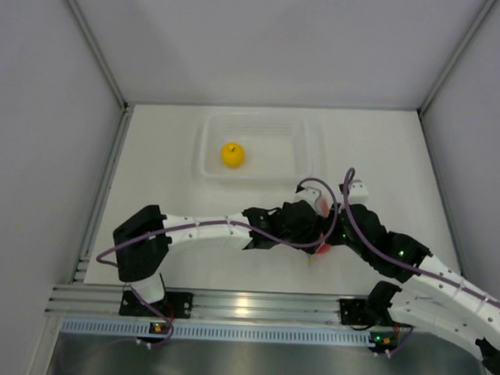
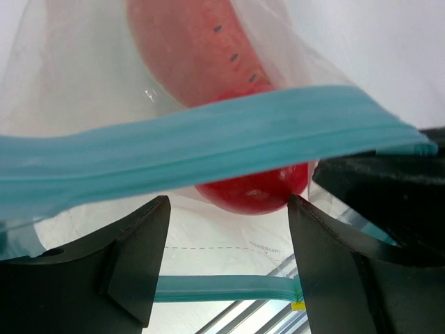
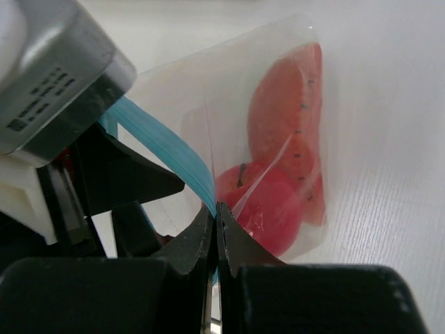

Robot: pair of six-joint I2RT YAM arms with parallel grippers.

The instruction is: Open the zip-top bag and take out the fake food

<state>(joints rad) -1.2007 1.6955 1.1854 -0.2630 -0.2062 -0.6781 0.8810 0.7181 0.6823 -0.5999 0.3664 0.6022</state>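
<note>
Right fingers (image 3: 195,240) closed on the blue-teal zip strip (image 3: 174,149) of the small floppy clear plastic zip-top bag (image 3: 236,97); extraction not yet done.
Left fingers (image 2: 132,257) stand wide apart at the parted bag mouth, pinching nothing. Red round plastic fruit (image 3: 268,209) and long red-orange tapered piece (image 3: 288,118) sit inside, over the white tabletop (image 1: 159,167) between the arms; yellow round plastic fruit (image 1: 232,154) lies in the clear rigid rectangular tray (image 1: 306,148).

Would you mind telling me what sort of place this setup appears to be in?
Probably a robotics lab test cell: plain white walls enclose the table, and an aluminium rail holds two robot arms.
</note>
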